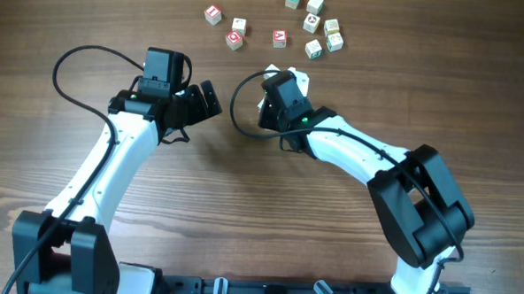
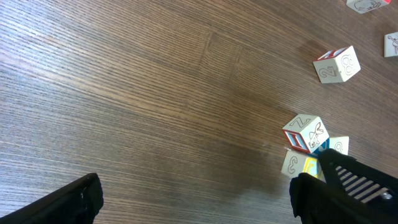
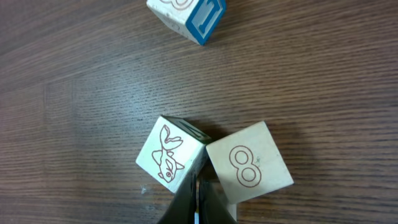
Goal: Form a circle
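Table (image 1: 243,182): one, wood.
Arms: two.
Left gripper (image 1: 204,100): spread wide, nothing held, poised over wood, well apart from loose cubes.
Right gripper (image 3: 196,200): pressed together, nothing pinched. Tip set at seam between fish cube (image 3: 170,155) and 8 cube (image 3: 250,164), both touched.
Circle: not yet formed.
Cluster (image 2: 306,134): three cubes counted, directly ahead of right tip. Right arm judged nearer. Cubes square, no long axis.
Blue-edged cube (image 3: 200,17): one, just beyond.
Loose cubes (image 1: 280,39): ten counted, scattered farther out toward far edge.

blue-edged cube (image 3: 189,15) cut off by top edge; yellow-edged cube (image 2: 297,165) half hidden behind left pincer (image 2: 199,200) finger
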